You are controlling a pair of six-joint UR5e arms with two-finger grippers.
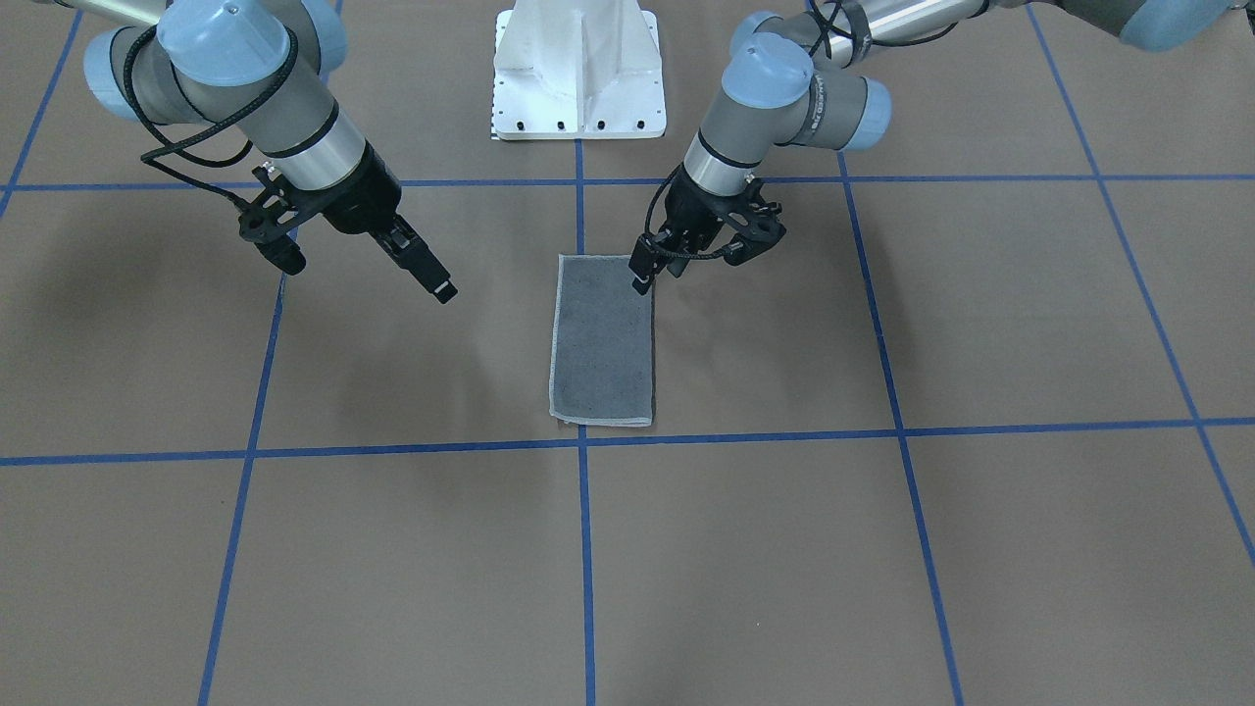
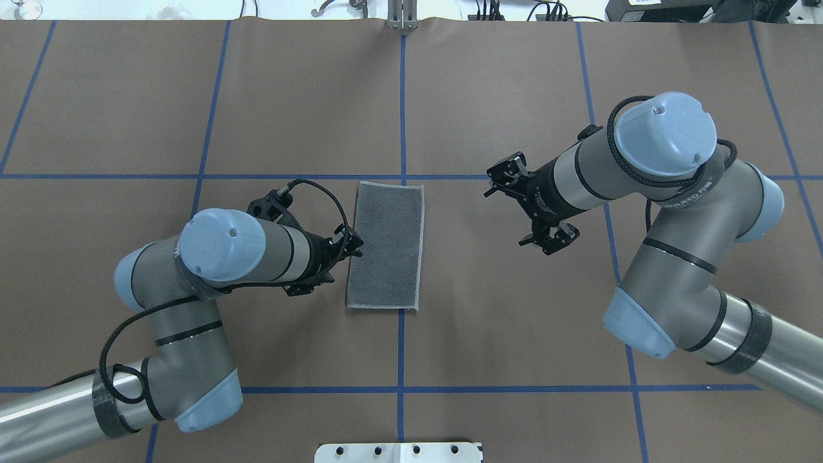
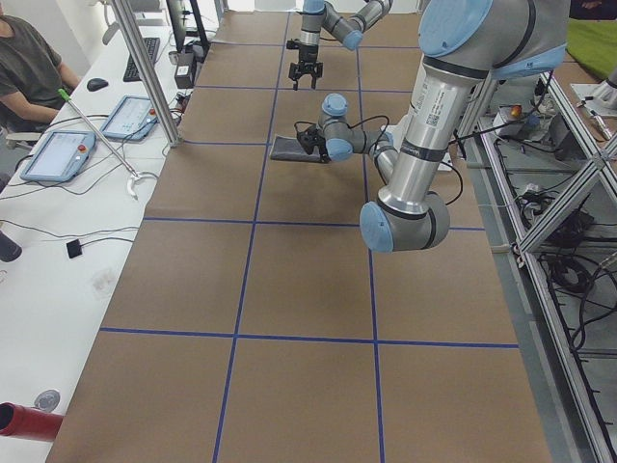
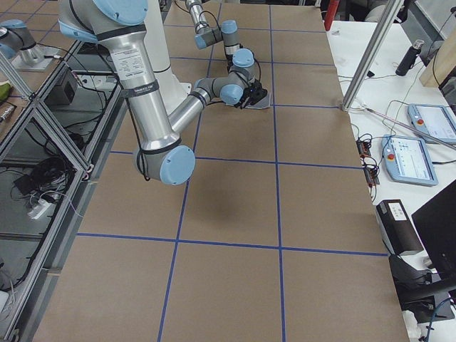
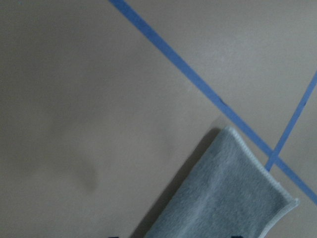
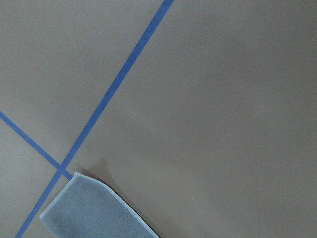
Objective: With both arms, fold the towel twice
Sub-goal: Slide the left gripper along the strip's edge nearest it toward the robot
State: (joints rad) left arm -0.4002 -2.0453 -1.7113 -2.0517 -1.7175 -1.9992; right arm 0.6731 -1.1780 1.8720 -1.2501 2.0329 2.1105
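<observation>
The towel (image 1: 603, 343) lies flat in the middle of the table, folded into a narrow rectangle with its grey face up and its light border showing; no pink is visible. It also shows in the overhead view (image 2: 386, 244) and in both wrist views (image 5: 223, 198) (image 6: 89, 208). My left gripper (image 1: 655, 275) (image 2: 352, 247) is open and low at the towel's long edge on my left, near the corner closest to my base. My right gripper (image 1: 366, 277) (image 2: 506, 217) is wide open and empty, above the table well to the right of the towel.
The white pedestal base (image 1: 578, 69) stands at the table's near edge behind the towel. Blue tape lines (image 2: 402, 96) cross the brown table cover. A side table with tablets (image 3: 58, 154) and a seated person runs along the far side.
</observation>
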